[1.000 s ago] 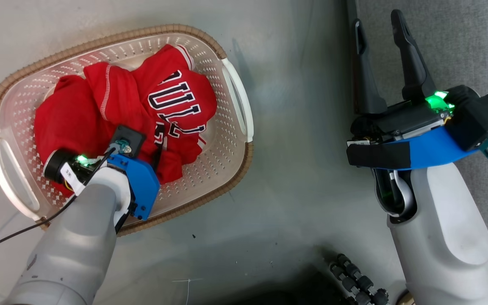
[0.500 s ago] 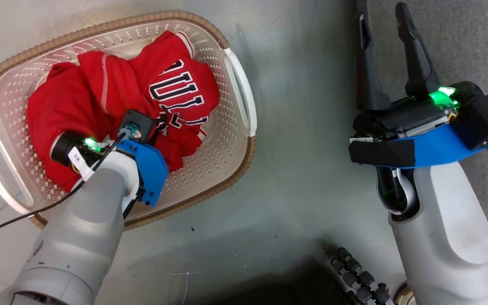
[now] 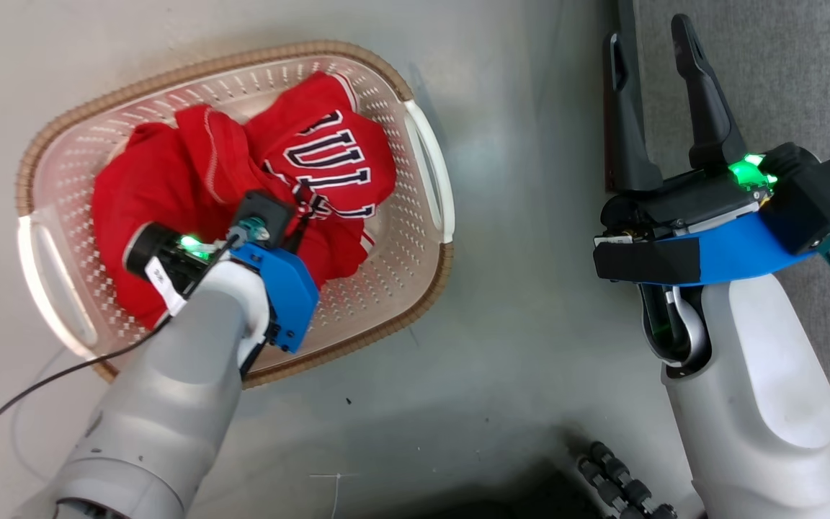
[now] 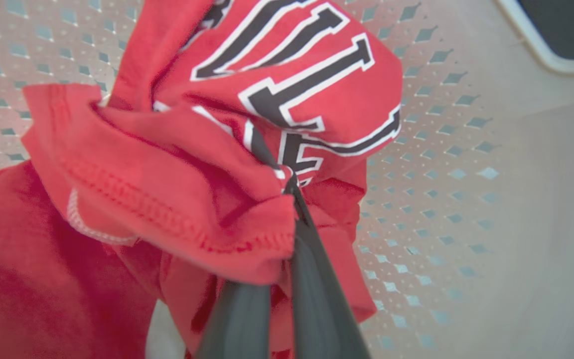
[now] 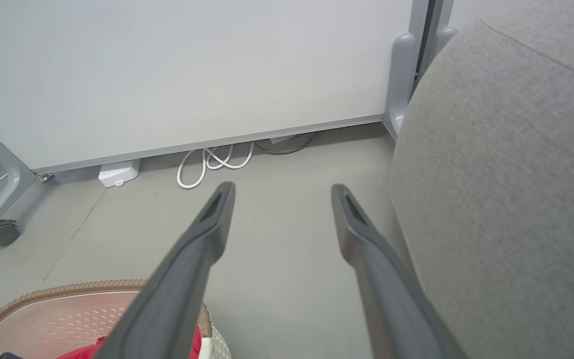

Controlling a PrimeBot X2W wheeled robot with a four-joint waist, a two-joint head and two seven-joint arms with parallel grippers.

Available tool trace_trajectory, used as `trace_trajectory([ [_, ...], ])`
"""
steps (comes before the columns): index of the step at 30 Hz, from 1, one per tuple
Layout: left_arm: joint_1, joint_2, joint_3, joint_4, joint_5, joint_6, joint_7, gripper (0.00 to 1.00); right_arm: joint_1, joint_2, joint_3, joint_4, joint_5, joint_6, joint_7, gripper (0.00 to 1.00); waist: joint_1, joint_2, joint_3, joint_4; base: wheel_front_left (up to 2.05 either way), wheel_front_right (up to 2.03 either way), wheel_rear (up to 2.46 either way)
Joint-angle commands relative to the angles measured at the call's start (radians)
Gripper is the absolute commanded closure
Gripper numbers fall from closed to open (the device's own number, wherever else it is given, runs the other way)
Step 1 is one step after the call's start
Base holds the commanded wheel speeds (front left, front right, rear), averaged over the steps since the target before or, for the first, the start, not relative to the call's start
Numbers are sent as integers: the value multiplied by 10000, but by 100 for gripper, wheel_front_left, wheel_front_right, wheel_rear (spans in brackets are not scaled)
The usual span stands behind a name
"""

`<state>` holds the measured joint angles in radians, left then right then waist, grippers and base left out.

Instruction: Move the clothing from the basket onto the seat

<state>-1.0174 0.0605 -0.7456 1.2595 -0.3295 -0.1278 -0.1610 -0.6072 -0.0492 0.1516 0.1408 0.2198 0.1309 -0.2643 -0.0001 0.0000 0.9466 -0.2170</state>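
Found the left gripper [image 4: 291, 199] pressed together on a hemmed fold of the clothing [image 4: 167, 209], pinching it where it met the lettered garment [image 3: 336, 162]. Saw both red pieces bunched inside the basket [image 3: 418, 238], at ten o'clock in the head view, with the lettered one toward two o'clock of the heap. Noted the right gripper [image 3: 644, 32] spread wide and holding nothing, at one o'clock above the floor [image 3: 516, 324], just beside the edge of the seat [image 3: 782, 72] at three o'clock. Judged the step as the first pick: grasp made, no clothing on the visible part of the seat. Judged the next move to call for a lift high enough to clear the basket's rim, then a carry toward three o'clock. Could not tell whether one garment or both would come up.
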Motion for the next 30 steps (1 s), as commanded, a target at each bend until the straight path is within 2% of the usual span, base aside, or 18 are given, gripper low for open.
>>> trace_trajectory([
  [1, 167, -2, -100, -96, -159, -44, -101, 100, 72, -21, -28, 35, -51, -3, -3, 0, 1, 0, -214, 158, 0, 0, 0],
  [12, 884, -84, -1321, -1422, -1561, -45, -800, 100, 428, -21, -154, 405, -417, -3, -3, 0, 1, 0, -1571, 900, 0, 0, 0],
  [19, 1314, -81, -1507, -2164, -2360, -45, -1044, 100, 822, -24, -306, 579, -601, -3, -3, 0, 1, 0, -2542, 1368, 0, 0, 0],
  [30, 2179, -68, -803, -4033, -1757, 171, -1056, 100, 1690, -148, -481, 910, -684, -3, -3, 0, 1, 0, -4111, 1841, 0, 0, 0],
])
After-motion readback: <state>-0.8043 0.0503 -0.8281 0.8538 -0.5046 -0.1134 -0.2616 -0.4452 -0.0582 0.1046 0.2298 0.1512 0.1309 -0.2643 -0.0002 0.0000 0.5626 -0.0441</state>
